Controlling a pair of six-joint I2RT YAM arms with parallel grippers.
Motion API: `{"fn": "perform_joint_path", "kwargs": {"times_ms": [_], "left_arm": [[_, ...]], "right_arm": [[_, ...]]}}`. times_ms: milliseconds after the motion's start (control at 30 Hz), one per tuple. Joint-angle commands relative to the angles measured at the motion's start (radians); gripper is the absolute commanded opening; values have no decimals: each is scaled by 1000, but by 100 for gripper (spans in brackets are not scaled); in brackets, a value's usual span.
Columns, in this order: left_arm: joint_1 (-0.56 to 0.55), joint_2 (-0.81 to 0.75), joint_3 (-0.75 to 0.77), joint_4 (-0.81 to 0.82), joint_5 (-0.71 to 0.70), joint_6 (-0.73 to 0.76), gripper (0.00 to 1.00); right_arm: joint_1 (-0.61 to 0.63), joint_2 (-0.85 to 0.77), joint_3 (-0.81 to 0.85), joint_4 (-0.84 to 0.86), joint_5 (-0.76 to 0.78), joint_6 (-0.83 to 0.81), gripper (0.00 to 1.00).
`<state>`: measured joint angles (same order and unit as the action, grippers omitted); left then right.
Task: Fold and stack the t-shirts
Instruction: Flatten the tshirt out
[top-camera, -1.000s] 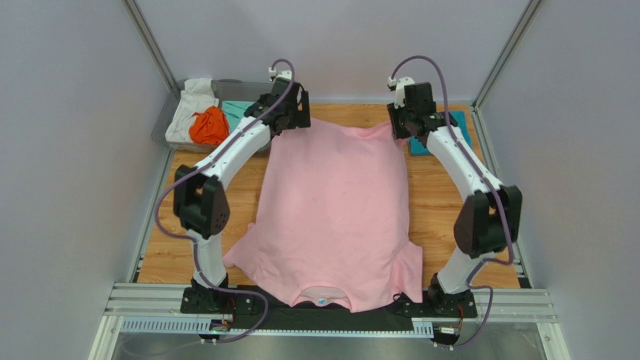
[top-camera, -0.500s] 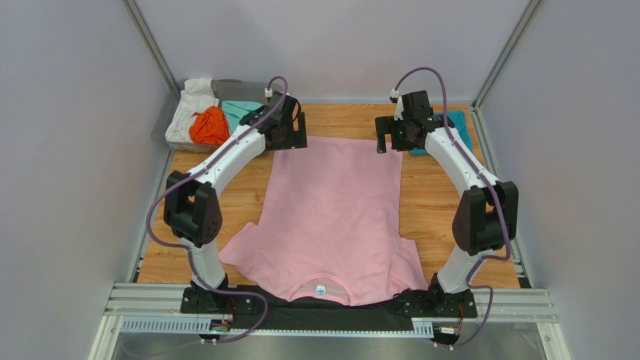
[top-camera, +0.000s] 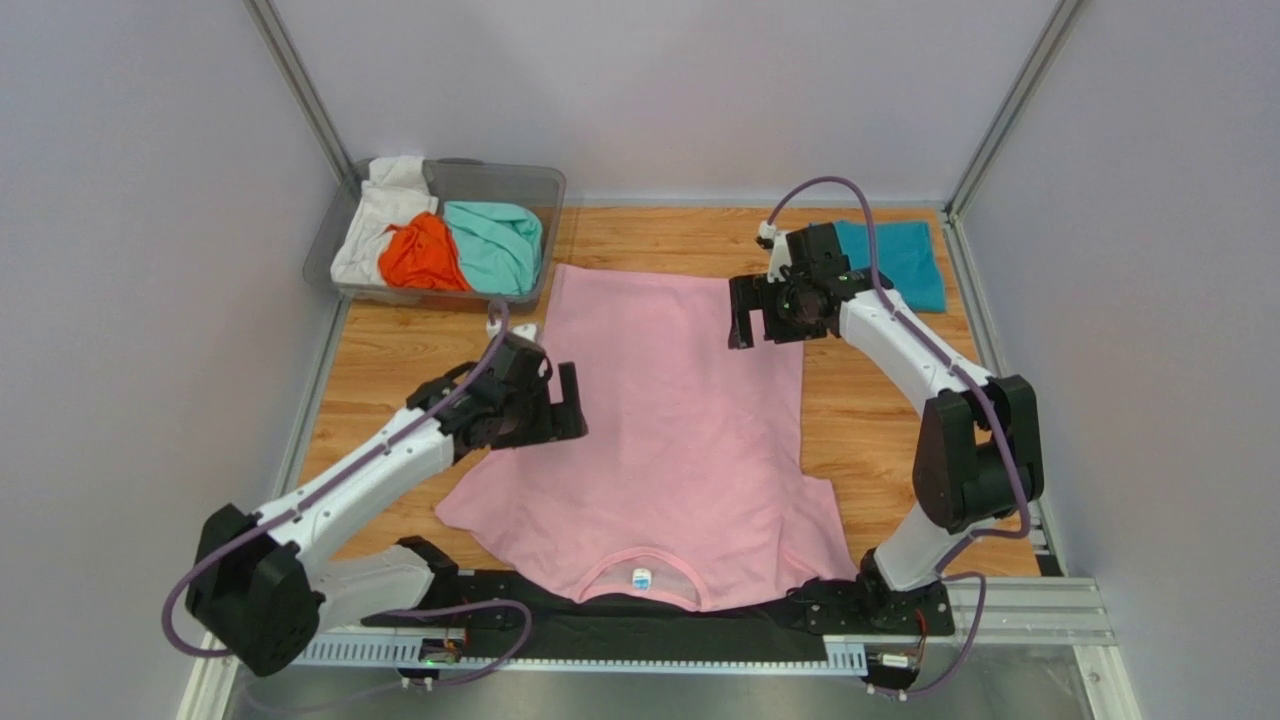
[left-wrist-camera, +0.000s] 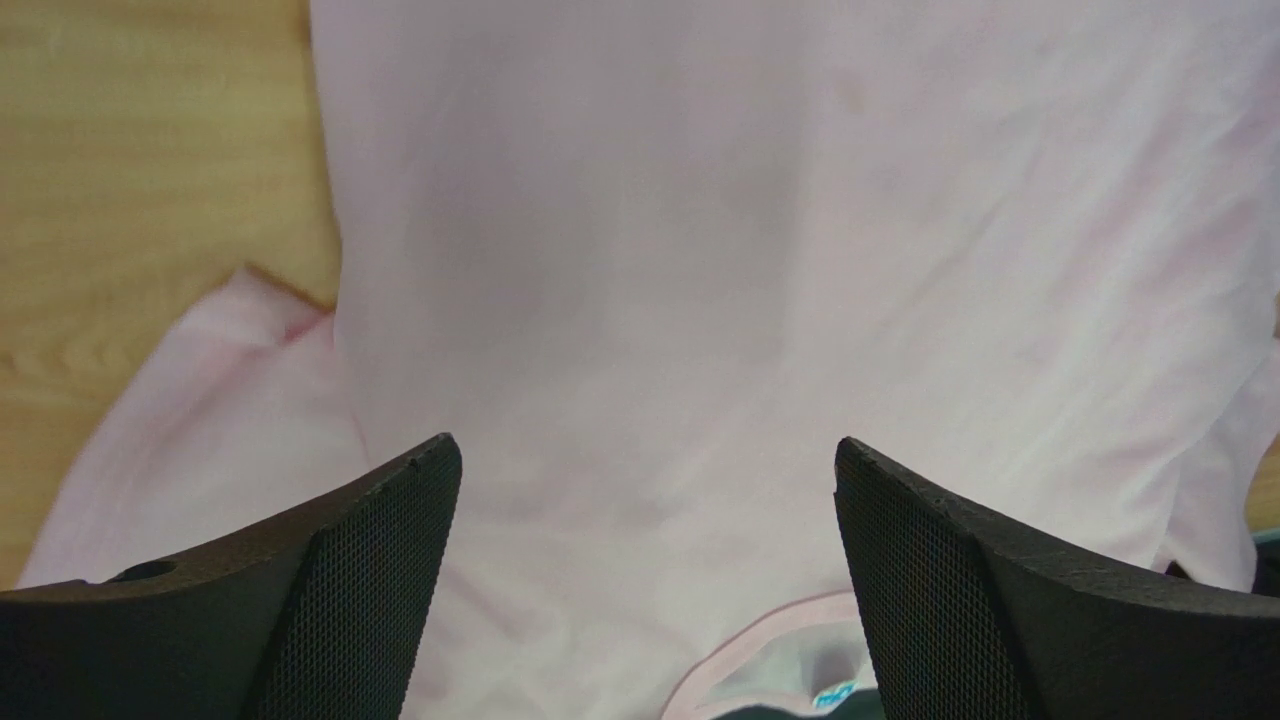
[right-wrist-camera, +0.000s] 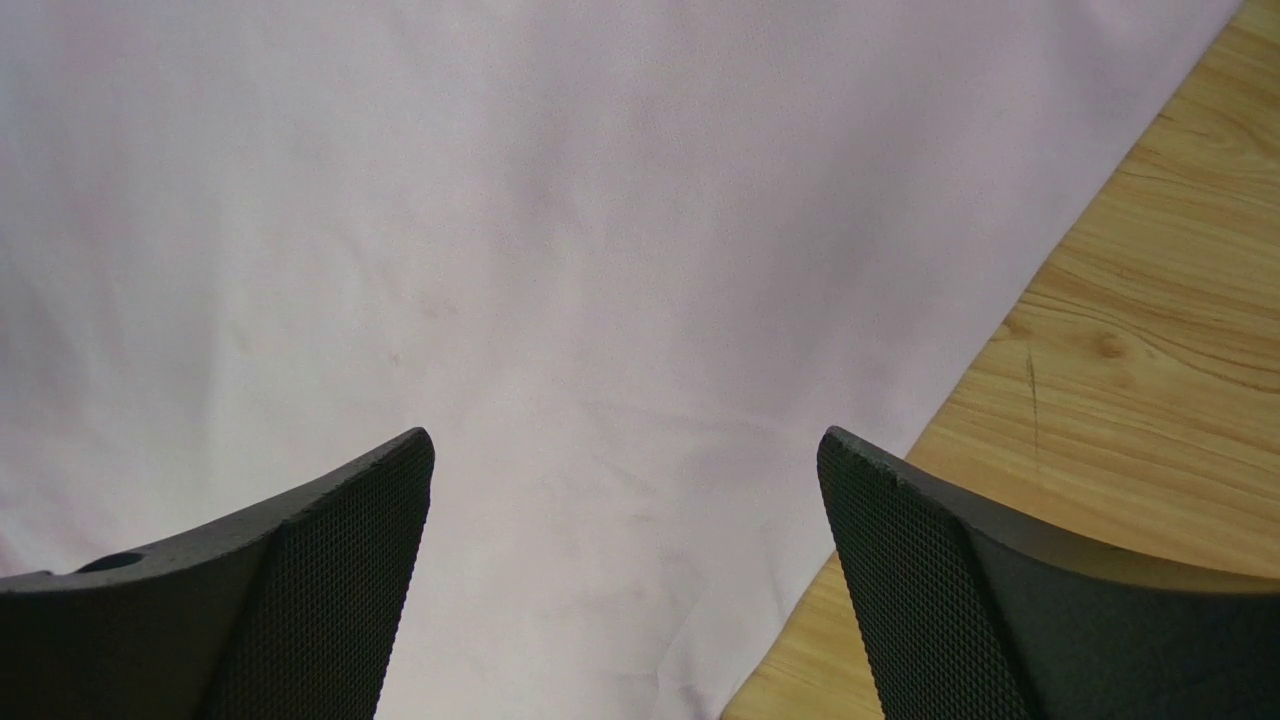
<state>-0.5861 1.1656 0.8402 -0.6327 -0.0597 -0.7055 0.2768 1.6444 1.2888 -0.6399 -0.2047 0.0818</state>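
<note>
Pink tee lay spread flat on the surface, collar near. Left fingers and right fingers hovered above it, parted and empty. Spreading appeared done; folding would next require pinching the side edges.

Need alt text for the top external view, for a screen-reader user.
A pink tee lies spread on a wooden table, collar toward the arm bases. The left hand is over its left edge and the right hand over its far right corner, both open. A bin at far left holds other tees; a teal tee lies far right.
</note>
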Motion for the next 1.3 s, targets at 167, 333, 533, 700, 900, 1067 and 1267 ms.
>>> {"fn": "perform_joint_path", "kwargs": {"times_ms": [167, 333, 533, 700, 900, 1067, 1267], "left_arm": [[2, -190, -277, 90, 84, -181, 100], [2, -89, -259, 103, 34, -184, 100], [3, 147, -159, 79, -26, -140, 100], [9, 321, 9, 5, -92, -111, 100], [11, 531, 235, -39, -117, -52, 100], [11, 745, 527, -113, -121, 17, 100], [11, 962, 839, -114, -43, 106, 100]], "right_arm": [[45, 101, -31, 88, 27, 32, 100], [47, 123, -112, 118, 11, 90, 100], [47, 85, -278, 209, -9, 191, 100], [47, -32, -414, 224, 10, 254, 100], [103, -225, -644, 212, 27, 357, 100], [252, -403, -775, 163, 74, 521, 100], [435, -593, -830, 154, 87, 711, 100]]}}
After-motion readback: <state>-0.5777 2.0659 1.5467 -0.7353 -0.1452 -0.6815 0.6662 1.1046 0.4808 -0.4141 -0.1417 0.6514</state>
